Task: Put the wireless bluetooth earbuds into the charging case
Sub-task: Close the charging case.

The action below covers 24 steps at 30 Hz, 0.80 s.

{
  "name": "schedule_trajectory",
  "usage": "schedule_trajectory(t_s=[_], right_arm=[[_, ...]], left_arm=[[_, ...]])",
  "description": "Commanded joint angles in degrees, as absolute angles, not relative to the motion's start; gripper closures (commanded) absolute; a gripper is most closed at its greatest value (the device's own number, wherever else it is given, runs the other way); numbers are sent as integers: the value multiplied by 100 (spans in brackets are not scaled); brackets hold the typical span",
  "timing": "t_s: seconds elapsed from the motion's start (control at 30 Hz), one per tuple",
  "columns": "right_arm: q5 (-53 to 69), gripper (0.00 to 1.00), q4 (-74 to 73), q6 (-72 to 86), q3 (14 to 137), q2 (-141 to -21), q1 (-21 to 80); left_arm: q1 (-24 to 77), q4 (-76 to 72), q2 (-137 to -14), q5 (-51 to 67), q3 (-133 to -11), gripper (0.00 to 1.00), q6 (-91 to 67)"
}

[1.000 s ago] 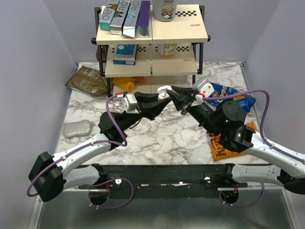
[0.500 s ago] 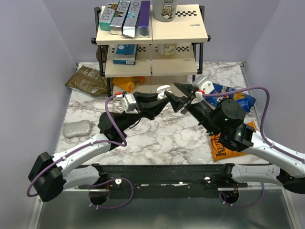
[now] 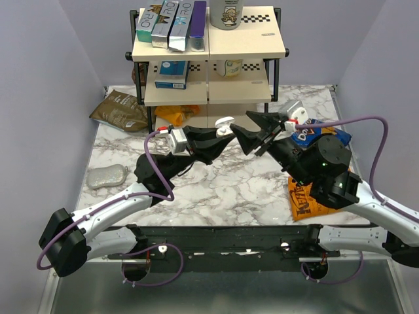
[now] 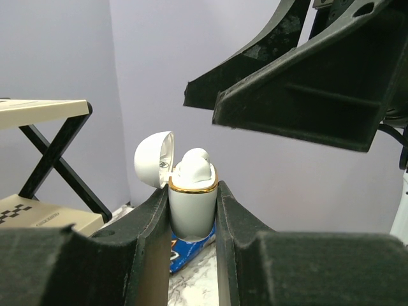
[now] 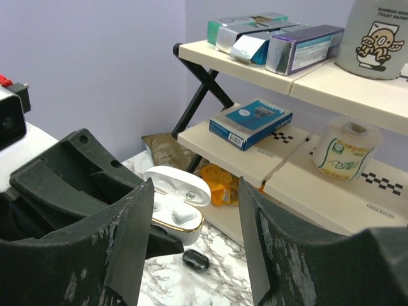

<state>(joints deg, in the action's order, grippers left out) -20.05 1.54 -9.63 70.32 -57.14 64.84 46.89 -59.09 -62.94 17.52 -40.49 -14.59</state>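
Right end effector (image 3: 239, 120) has drawn back rightward, jaws spread, empty; left end effector (image 3: 222, 133) clamps the open white charging case (image 4: 191, 213) above mid-worktop (image 3: 216, 190), a black object (image 5: 196, 259) lying beneath.

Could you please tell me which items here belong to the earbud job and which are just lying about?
Job: charging case, clamped in left gripper, lid open; pale bud seated in it; open right gripper.
Lying about: shelf rack with boxes; snack bags; silver pouch; small black object on table.
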Motion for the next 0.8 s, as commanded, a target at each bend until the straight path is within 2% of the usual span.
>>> schedule_trajectory(t_s=[0.0,0.1,0.17,0.2,0.23,0.3,0.33,0.43,0.57,0.77], right_arm=[[-2346,36,237,-852,7181,-5353,6521],[-2812,39,36,-975,7382,-5396,6521],[-2988,46,-506,-1063,7723,-5519,6521],[-3023,51,-684,-1090,7839,-5667,6513],[-3102,63,-851,-1142,7979,-5756,6513],[-3120,74,-1230,-1151,8234,-5879,6513],[-3120,83,-1309,-1125,8305,-5967,6513],[-2946,97,-1844,-985,8691,-6248,6513],[-2550,99,-2775,-748,9272,-6696,6504],[-2092,99,-3119,-528,9457,-6873,6504]], left_arm=[[4702,-6205,-6126,1802,-3973,100,-1406],[4702,-6240,-5995,1951,-3824,100,-1398],[4702,-6258,-5915,2117,-3701,100,-1362],[4702,-6258,-5837,2336,-3674,100,-1354],[4702,-6232,-5810,2468,-3656,100,-1327],[4702,-5916,-5731,2880,-3691,100,-1248],[4702,-5758,-5696,2970,-3718,100,-1196],[4702,-5318,-5555,3173,-3727,100,-1029],[4711,-4853,-5414,3278,-3718,100,-765],[4711,-4465,-5282,3243,-3797,100,-484]])
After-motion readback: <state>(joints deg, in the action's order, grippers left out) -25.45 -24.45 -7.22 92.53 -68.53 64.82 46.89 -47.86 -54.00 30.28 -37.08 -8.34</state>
